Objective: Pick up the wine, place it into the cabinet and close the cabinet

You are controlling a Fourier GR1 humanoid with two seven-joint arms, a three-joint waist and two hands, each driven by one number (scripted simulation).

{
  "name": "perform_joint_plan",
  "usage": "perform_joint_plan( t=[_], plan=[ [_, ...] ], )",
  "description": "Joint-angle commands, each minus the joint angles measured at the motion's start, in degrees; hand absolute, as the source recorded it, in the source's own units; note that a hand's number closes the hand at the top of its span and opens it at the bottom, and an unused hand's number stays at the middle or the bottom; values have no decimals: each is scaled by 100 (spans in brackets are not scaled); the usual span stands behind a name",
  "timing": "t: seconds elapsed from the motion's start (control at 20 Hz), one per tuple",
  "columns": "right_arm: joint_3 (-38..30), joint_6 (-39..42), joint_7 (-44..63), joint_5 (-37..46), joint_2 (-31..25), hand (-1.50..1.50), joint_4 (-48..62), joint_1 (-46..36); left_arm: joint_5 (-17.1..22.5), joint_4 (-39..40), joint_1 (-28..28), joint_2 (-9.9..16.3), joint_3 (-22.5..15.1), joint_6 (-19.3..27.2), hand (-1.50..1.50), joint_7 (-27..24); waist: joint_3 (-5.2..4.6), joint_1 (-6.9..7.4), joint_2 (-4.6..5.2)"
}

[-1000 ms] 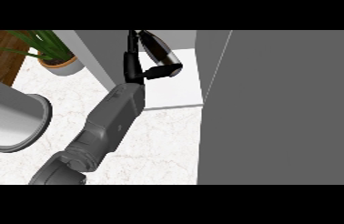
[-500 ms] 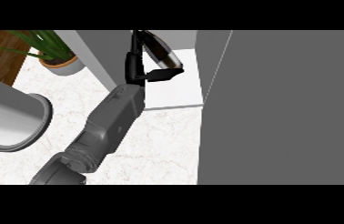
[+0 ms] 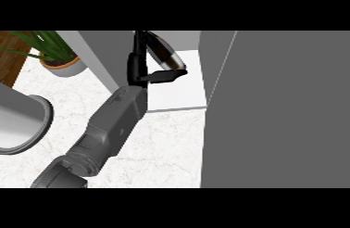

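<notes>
The dark wine bottle (image 3: 166, 53) is tilted, with its top toward the upper left, over the white floor of the open cabinet (image 3: 176, 95). My left hand (image 3: 140, 61) is open beside it, on its left. The fingers run up the bottle's side and the thumb sticks out to the right under it. The grey forearm reaches up from the lower left. The bottle's upper end is cut off by the picture's edge. My right hand does not show.
The cabinet's wide grey door (image 3: 287, 106) stands open and fills the right side. A grey cabinet wall (image 3: 103, 51) rises left of the hand. A potted plant (image 3: 60, 65) and a large grey round vessel (image 3: 21, 125) stand at the left on the marble counter (image 3: 164, 148).
The hand and bottle have shifted slightly deeper into the cabinet, and the bottle's tilt has changed a little. Nothing else has moved.
</notes>
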Motion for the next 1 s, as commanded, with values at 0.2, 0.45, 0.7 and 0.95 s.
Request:
perform_joint_plan(
  t=[0.2,0.45,0.7,0.95],
  plan=[
    [469,-146,102,151,220,-150,-315,135,637,-240,672,13,-250,-321,-150,-261,-3,76,-62],
    [254,-108,178,-124,103,-150,-592,419,1201,-910,833,13,-984,-127,-150,183,4,49,-103],
    [180,-332,402,110,74,-150,-485,29,1796,-2092,1969,13,-2158,385,-150,34,1,159,-132],
    [182,-479,490,184,75,-150,-712,54,2099,-3394,2403,13,-3254,1397,-150,338,3,304,-126]
  ],
)
